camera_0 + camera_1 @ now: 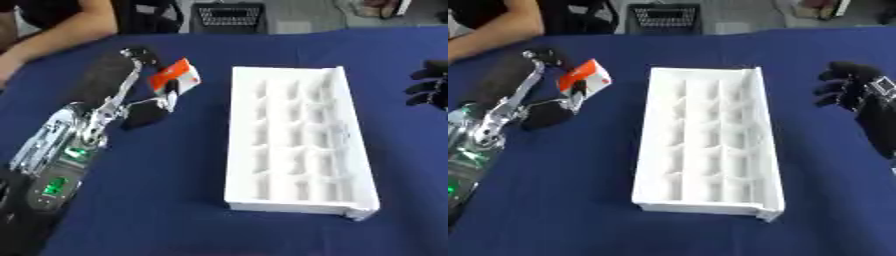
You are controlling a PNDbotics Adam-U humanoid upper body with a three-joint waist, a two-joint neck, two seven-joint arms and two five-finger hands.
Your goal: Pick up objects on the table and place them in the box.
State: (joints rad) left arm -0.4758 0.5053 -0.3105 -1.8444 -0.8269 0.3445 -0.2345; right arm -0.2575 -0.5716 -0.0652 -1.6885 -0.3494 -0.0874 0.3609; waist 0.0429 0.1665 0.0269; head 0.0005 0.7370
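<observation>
Table (pixel 579 210): a dark blue cloth covers it edge to edge, smooth and matte.
Box (pixel 707 142): white, long and rectangular, lying at the middle of the cloth; thin walls split its inside into rows of small cells, and a raised lip runs down its right side. Nothing sits in the cells.
Left arm (pixel 66 150): silver links and black casing with green lights, coming up from the lower left corner — its lower part is cut off by the frame edge.
Left hand (pixel 144 107): over the cloth just left of the box's far end, black fingers curled around the small carton.
Carton (pixel 175 75): small, orange and white, tilted in the left hand's hold, raised off the cloth; the fingers cover its lower edge and any print is too blurred to read.
Right hand (pixel 846 87): black, at the right edge, well apart from the box, fingers spread and relaxed — holding nothing.
Basket (pixel 664 19): dark mesh, beyond the table's far edge.
Person's arm (pixel 496 30): at the far left corner, touching none of it.
</observation>
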